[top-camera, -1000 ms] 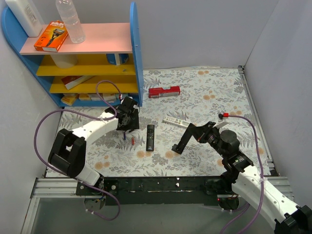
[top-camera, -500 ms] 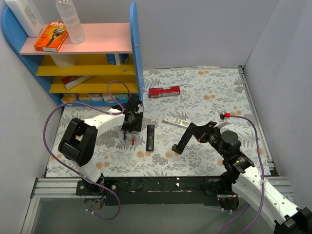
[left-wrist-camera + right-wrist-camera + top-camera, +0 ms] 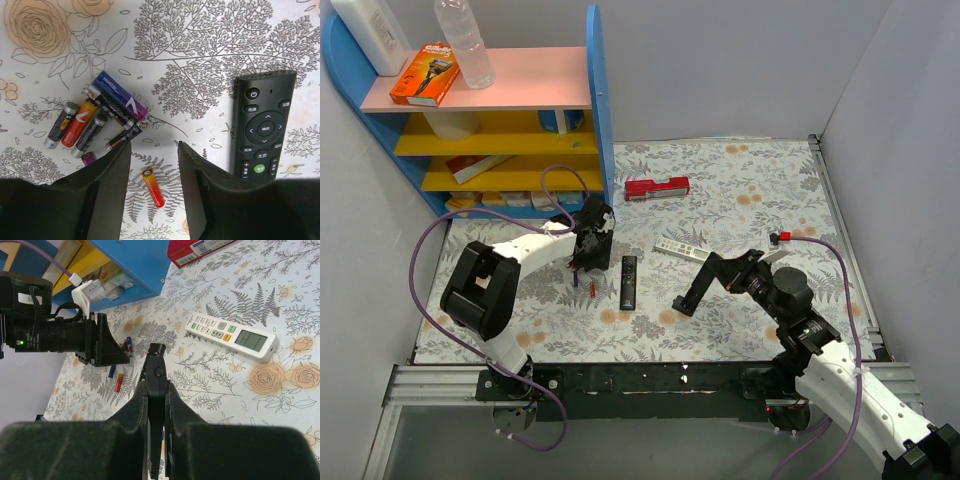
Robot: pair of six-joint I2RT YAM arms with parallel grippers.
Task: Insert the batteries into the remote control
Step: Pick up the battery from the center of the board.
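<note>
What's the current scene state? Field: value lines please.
left end effector: open, jaws clear of a loose red-orange cylindrical battery
right end effector: shut on the plain matte black bar-shaped remote control
pile of small cylindrical batteries: lying on the floral table cover, just beyond the left end effector
slim black remote with buttons: flat, face up, beside the pile
white remote with a display: flat, face up, untouched
</note>
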